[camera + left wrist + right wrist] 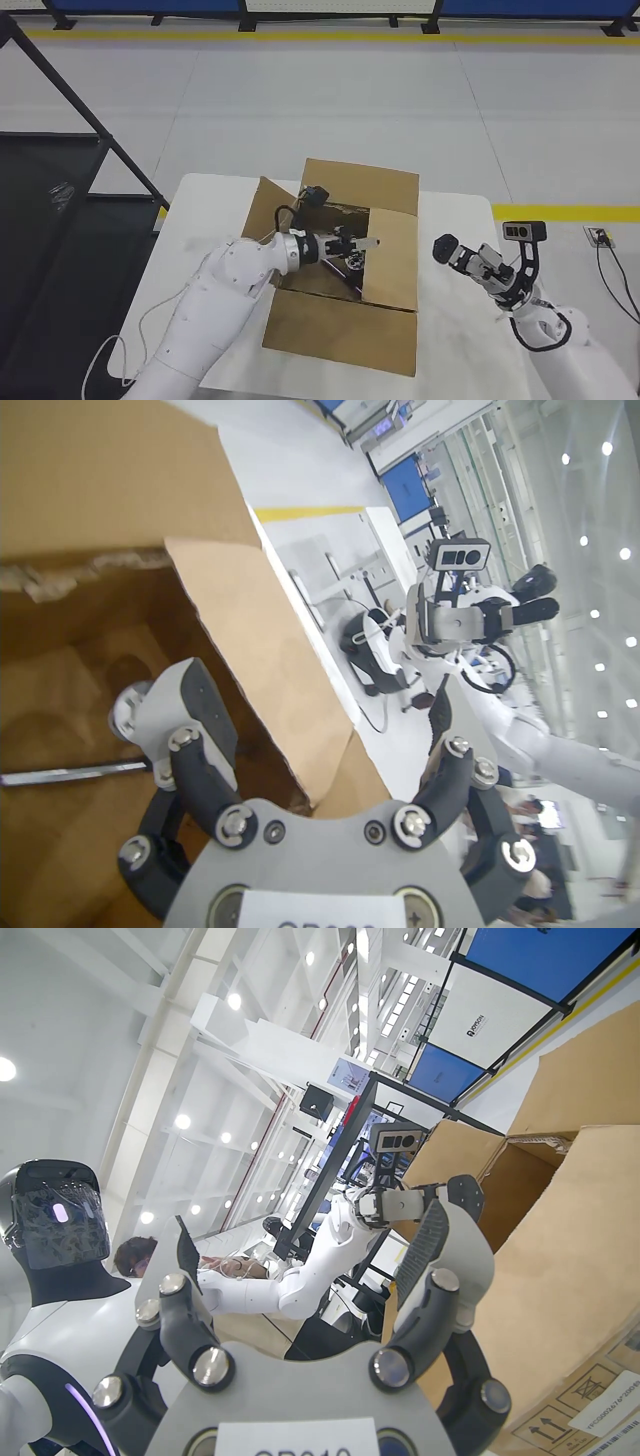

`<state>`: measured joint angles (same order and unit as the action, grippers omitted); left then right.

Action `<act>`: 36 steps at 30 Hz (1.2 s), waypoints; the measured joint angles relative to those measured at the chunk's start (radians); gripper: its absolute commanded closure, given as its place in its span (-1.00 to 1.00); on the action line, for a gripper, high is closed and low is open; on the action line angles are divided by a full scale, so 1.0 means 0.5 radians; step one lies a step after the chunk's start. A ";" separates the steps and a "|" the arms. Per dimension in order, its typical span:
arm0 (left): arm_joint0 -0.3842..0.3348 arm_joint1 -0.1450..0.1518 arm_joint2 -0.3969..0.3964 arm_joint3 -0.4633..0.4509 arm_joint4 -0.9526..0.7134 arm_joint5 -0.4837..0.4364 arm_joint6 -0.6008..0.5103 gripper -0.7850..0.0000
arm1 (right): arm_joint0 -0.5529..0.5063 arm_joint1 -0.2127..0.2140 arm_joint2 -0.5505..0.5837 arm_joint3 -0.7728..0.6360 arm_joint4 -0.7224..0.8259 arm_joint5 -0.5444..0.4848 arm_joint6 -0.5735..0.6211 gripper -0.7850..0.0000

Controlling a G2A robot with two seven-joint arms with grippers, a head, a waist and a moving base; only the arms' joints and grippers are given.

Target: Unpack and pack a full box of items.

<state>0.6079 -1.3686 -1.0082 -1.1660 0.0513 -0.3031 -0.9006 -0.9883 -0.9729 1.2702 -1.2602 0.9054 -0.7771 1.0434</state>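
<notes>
Left wrist view shows the left gripper [320, 680] spread wide and empty at the box [240, 610], whose side flap stands between its fingers (one inside, one outside); a thin metal bar [75, 772] lies inside, just past the inner finger. Closing here would, I think, pinch cardboard and drag the box. The right gripper [320, 1213], also spread and empty, hangs beside the box.

White arms [230, 290]; left hand [317, 680] black-fingered, grey-plated, apparently steel-screwed.

top: overhead, down | wrists: close, sideways | shared: box [340, 330]
</notes>
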 measured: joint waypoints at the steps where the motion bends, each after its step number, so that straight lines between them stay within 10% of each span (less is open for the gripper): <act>1: -0.010 -0.004 0.005 0.022 -0.063 0.028 -0.051 -1.00 | 0.005 -0.002 -0.002 0.004 0.001 0.002 0.002 -1.00; 20: -0.251 -0.156 0.272 0.574 -0.541 -0.027 -0.275 -1.00 | 0.040 -0.030 0.004 0.061 0.021 0.022 0.022 -1.00; 36: -0.289 -0.241 0.344 0.527 -0.634 -0.346 -0.054 -1.00 | -0.058 -0.045 0.143 0.014 0.131 -0.092 -0.092 -1.00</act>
<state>0.4634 -1.4891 -0.8364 -0.9024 -0.2657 -0.4761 -0.9274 -1.0172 -0.9952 1.3416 -1.2534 0.9711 -0.8230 0.9975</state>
